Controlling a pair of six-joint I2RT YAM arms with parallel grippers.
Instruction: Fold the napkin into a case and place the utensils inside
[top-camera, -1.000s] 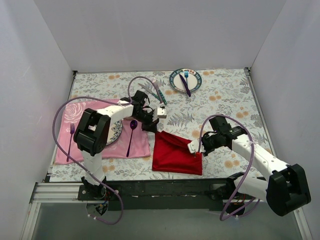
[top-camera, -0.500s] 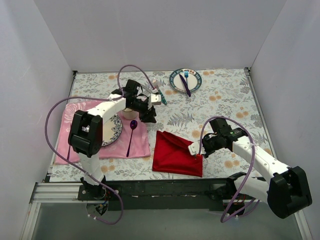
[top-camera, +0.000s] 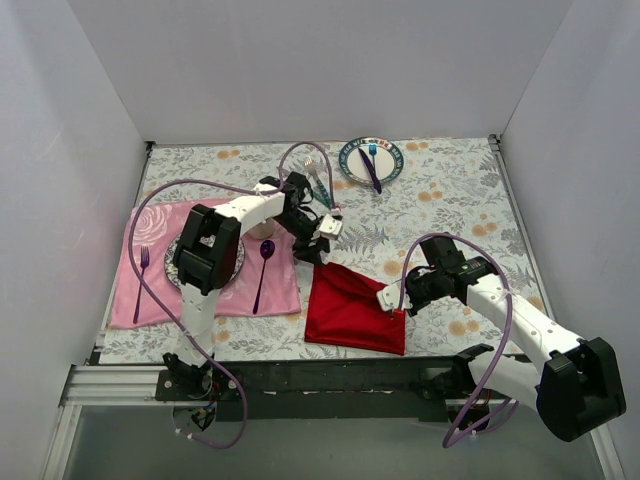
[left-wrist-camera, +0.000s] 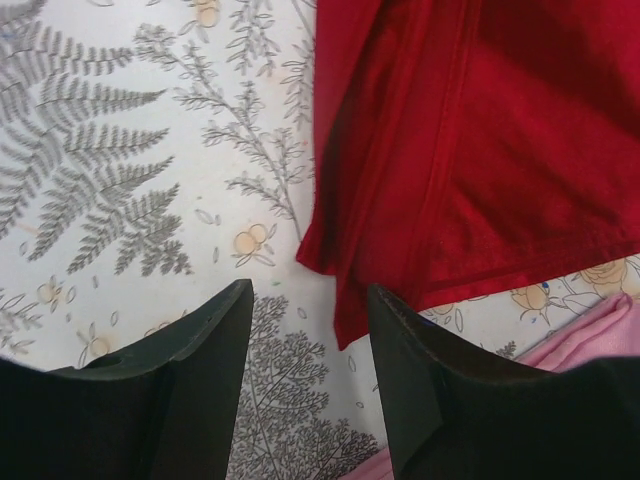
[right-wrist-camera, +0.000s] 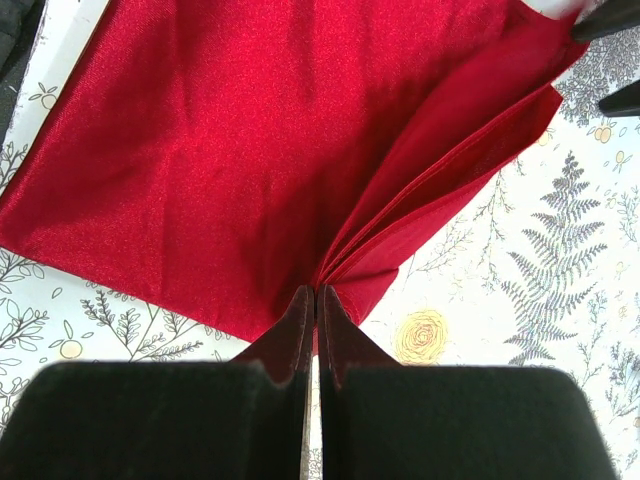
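The red napkin (top-camera: 352, 308) lies folded on the floral table near the front edge. My right gripper (top-camera: 392, 299) is shut on its layered right edge; the right wrist view shows the jaws pinched on the fold (right-wrist-camera: 317, 292) of the napkin (right-wrist-camera: 250, 150). My left gripper (top-camera: 326, 236) hovers just beyond the napkin's far left corner. In the left wrist view it stands open (left-wrist-camera: 308, 292) with nothing between its fingers, and the napkin's corner (left-wrist-camera: 345, 305) lies just ahead. The utensils (top-camera: 321, 186), a silver fork and knife with teal handles, lie behind the left gripper, partly hidden by its cable.
A pink placemat (top-camera: 285, 290) at the left carries a patterned plate (top-camera: 234, 266), a purple spoon (top-camera: 262, 272) and a purple fork (top-camera: 142, 280). A round plate (top-camera: 390, 172) at the back holds a blue fork and a purple knife. White walls enclose the table.
My left gripper has opened. Its arm swung back toward the utensils, then returned over the napkin's far left corner. The right gripper and the napkin have stayed put.
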